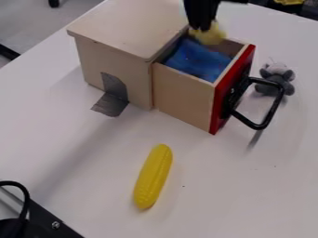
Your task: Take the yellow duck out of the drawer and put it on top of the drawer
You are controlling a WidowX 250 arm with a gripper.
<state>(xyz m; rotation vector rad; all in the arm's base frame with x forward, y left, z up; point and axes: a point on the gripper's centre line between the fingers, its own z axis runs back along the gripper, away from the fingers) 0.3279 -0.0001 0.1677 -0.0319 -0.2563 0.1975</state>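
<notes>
One black metal bracket point(53, 219) nearest, with a cable point(25, 199) beside it. Next, yellow corn point(153, 176) lying on the bench point(211, 186), far end toward the drawer. Past that, grey tape point(114, 94) runs off the cabinet's near side down to the bench. Cabinet point(127, 23) itself has a flat bare-wood top. Drawer point(183, 96) pulled out, blue cloth point(197, 59) inside, red front point(232, 90), black handle point(266, 106). Grey plush point(276, 78) sits on the bench beyond the handle, toward the far right edge.

Farthest: yellow duck point(213, 36), over the drawer's far rear corner, close by the cabinet top's edge. My pincer point(203, 29) is grasping it, duck right at the tips. Duck's long axis: can't tell. Only one arm, so no choice there.

Key relation: cabinet top lies just to the rear of the duck, away from the red front. I'd confirm lift first, since clearance over that edge isn't readable, then go across and release well inside it.
</notes>
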